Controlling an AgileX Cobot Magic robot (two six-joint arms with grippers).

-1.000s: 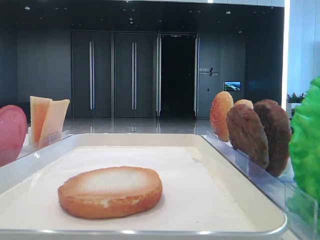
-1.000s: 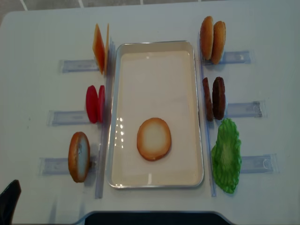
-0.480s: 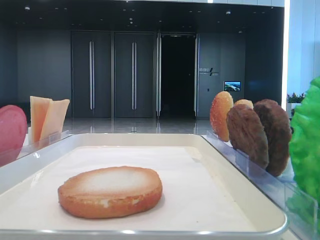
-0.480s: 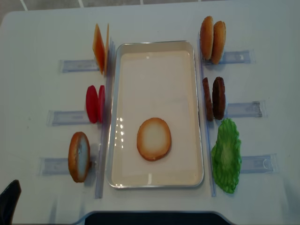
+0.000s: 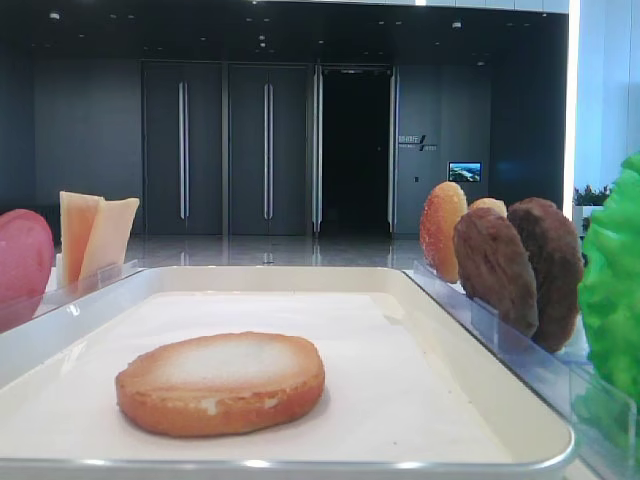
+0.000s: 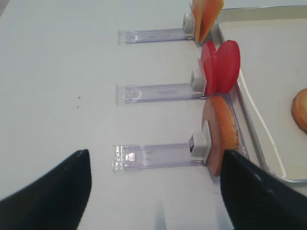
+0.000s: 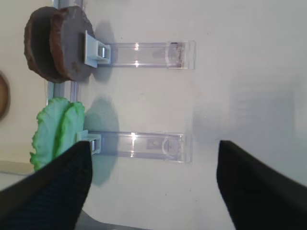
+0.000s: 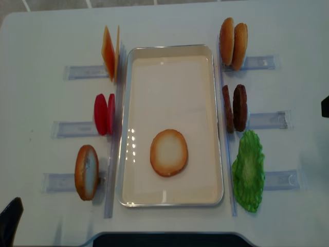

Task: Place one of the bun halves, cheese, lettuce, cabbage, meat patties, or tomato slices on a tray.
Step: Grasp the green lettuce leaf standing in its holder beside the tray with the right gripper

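Golden-brown bun half (image 8: 168,152) flat, pale face up, toward the tray's (image 8: 169,47) near edge as a likely base, stands meat patties (image 8: 235,108) and lettuce (image 8: 249,171) on edge in clear holders (image 8: 264,120) beside its right edge for easy pinching, hangs left tool (image 6: 154,163) and right tool (image 7: 152,158) wide, empty.

White table (image 8: 41,36) carries the tray (image 8: 169,48) and clear holders (image 8: 267,121).

We see only the dark finger ends of the right tool (image 7: 152,184) — its body cut off; the lettuce (image 5: 612,300) runs past the frame edge.
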